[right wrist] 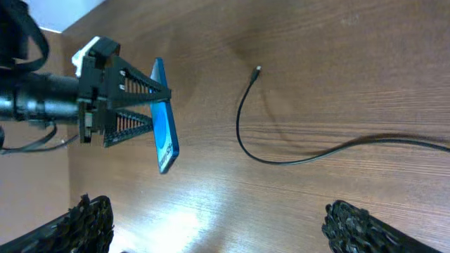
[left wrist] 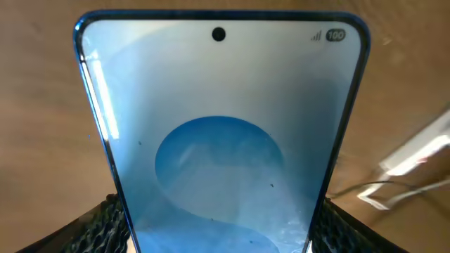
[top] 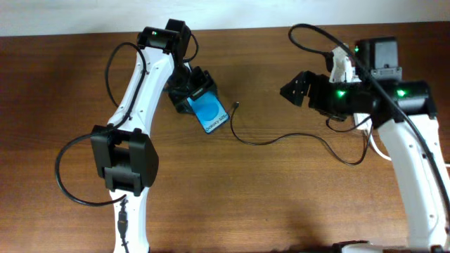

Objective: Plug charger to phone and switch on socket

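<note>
My left gripper (top: 188,93) is shut on the phone (top: 210,112), gripping its sides; the blue screen fills the left wrist view (left wrist: 221,126) between the two fingers (left wrist: 221,235). In the right wrist view the phone (right wrist: 166,133) is held on edge above the table. The charger cable (top: 281,138) lies on the table, its tiny plug tip (top: 235,105) loose just right of the phone; it also shows in the right wrist view (right wrist: 258,69). My right gripper (top: 287,90) is open and empty (right wrist: 221,232), right of the tip. The socket (top: 342,67) is mostly hidden behind the right arm.
The brown wooden table (top: 267,197) carries everything. A thick white lead (top: 378,146) runs under the right arm. A white object (left wrist: 415,151) shows at the right edge of the left wrist view. The robot's black cables loop at the left (top: 70,190).
</note>
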Tool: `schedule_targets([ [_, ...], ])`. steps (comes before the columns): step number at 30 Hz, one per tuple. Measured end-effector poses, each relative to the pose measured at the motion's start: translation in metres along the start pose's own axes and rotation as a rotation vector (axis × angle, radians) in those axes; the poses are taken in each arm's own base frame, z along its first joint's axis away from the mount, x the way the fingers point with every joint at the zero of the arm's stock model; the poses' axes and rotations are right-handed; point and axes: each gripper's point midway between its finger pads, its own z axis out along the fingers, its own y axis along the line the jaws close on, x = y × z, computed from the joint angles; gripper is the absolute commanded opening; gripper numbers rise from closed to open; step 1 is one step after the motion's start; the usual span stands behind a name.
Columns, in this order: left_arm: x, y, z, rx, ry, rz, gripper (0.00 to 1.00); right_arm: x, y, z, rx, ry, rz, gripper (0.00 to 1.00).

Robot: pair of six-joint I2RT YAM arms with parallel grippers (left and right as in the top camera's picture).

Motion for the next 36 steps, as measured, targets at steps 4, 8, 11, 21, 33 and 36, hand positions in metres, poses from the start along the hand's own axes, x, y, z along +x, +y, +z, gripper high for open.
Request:
schedule_targets([
  [4,0.007,-0.008,0.0,0.042,0.045,-0.237,0.0,0.004,0.019,0.033,-0.023,0.045,-0.015,0.98],
  [8,0.012,-0.015,-0.001,0.068,0.087,-0.408,0.0,0.005,0.036,0.055,-0.013,0.032,-0.056,0.94],
  [11,0.025,-0.03,-0.004,0.136,0.185,-0.444,0.0,0.011,0.043,0.078,0.004,0.05,-0.039,0.73],
  [21,0.041,-0.047,-0.012,0.215,0.304,-0.449,0.0,0.02,0.055,0.125,0.023,0.076,0.013,0.5],
  [33,0.041,-0.047,-0.012,0.209,0.313,-0.504,0.0,0.028,0.063,0.14,0.058,0.06,-0.008,0.3],
  [36,0.041,-0.047,-0.012,0.209,0.313,-0.504,0.0,0.028,0.063,0.14,0.059,0.057,-0.008,0.24],
])
